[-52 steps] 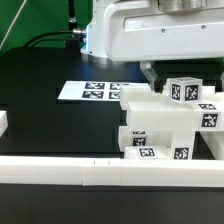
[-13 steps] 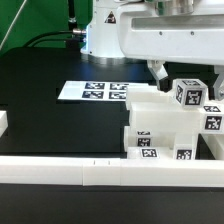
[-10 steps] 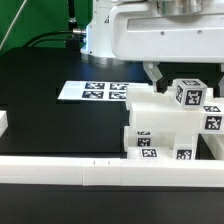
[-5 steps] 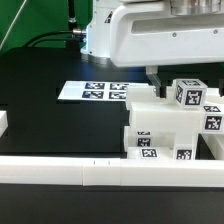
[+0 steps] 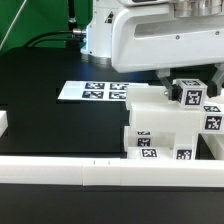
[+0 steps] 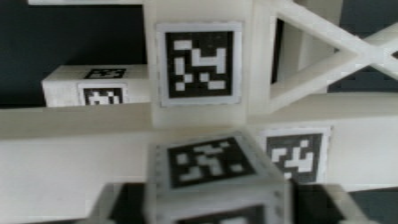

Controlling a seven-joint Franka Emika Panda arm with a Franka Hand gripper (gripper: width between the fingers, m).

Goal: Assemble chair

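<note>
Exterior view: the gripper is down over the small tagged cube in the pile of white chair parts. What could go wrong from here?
1. The cube looks turned relative to the gripper, so the jaws might catch its corners and twist or drop it.
2. The cube is packed close to the big white block and the cross-braced frame. A sideways nudge could shift those parts out of place.

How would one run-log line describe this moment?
gripper: fingers flanking small tagged cube | grip: unconfirmed | cube location: among white chair parts
</note>
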